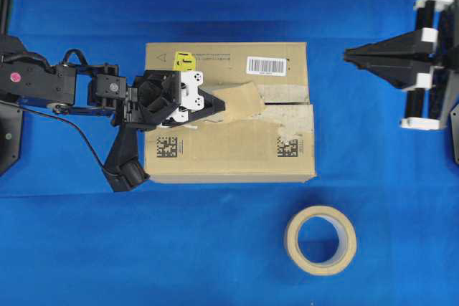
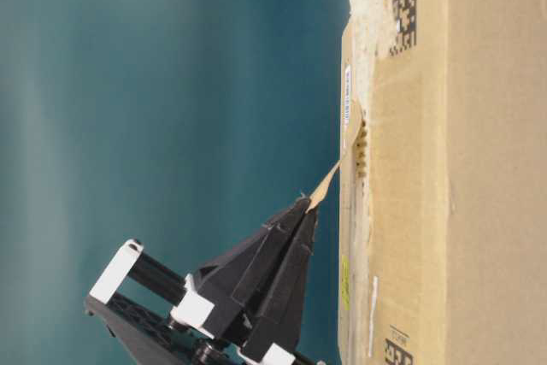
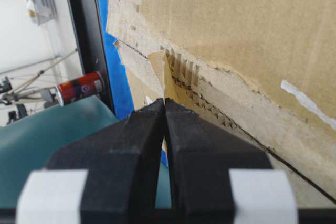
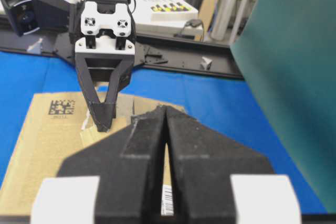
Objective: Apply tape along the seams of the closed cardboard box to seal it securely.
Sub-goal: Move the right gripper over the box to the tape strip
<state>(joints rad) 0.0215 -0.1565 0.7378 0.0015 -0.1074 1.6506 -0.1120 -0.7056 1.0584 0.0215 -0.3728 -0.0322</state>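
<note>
Running along the seams (image 1: 287,102), tape (image 1: 240,99) pinched by left tool (image 1: 221,107).

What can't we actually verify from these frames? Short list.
- How much of the tape is stuck down: the left gripper covers its held end overhead; table-level shows it only edge-on.
- The seams under the left gripper: hidden overhead, cut off in the left wrist view.
- Barcode label text: too small.
- Cardboard box bottom and far sides: outside every view.
- Right gripper: partly cropped at the overhead edge.

The left end effector (image 1: 219,107) reaches rightward with jaws pressed together; the right end effector (image 1: 349,55) points leftward, jaws closed.
</note>
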